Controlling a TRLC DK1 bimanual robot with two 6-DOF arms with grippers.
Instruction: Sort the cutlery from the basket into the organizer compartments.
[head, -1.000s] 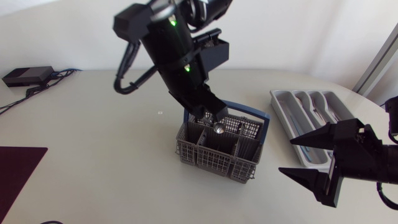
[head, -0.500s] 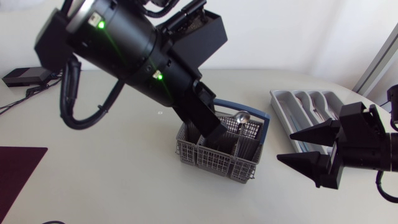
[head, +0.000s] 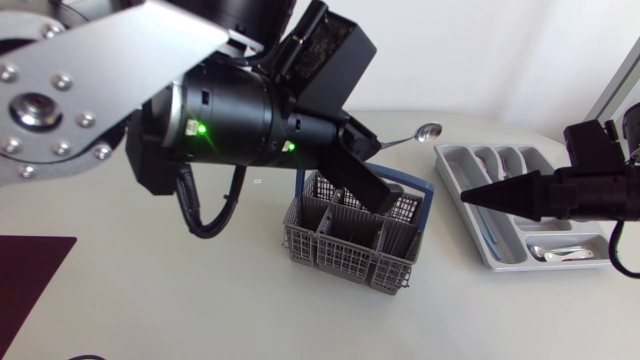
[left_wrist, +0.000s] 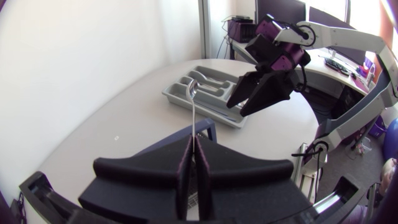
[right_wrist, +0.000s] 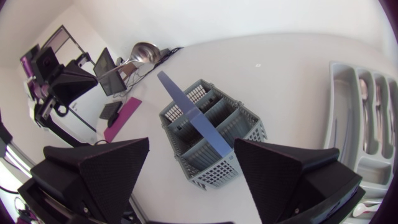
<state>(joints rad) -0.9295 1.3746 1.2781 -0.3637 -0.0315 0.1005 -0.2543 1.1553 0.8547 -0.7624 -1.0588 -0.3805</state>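
My left gripper (head: 373, 150) hangs above the grey wire basket (head: 350, 238) and is shut on the handle of a silver spoon (head: 428, 131). The spoon's bowl points toward the grey organizer (head: 451, 168). In the left wrist view the spoon (left_wrist: 194, 115) sticks out ahead of the closed left gripper (left_wrist: 194, 146), with the organizer (left_wrist: 211, 93) beyond it. My right gripper (head: 470, 195) is over the organizer's near side, open and empty. The left wrist view shows the right gripper (left_wrist: 239, 107) with spread fingers. From the right wrist, the basket (right_wrist: 214, 140) lies ahead of the right gripper (right_wrist: 191, 149).
The basket has a blue handle (head: 427, 205) arching over it. Some cutlery (head: 560, 252) lies in the organizer's compartments. A black box with cables (head: 45, 121) sits at the far left, and a dark red mat (head: 30, 275) lies at the near left edge.
My left arm lifted the spoon out of the basket and swung it right toward the organizer. The right gripper rose and turned, and now sits over the organizer.
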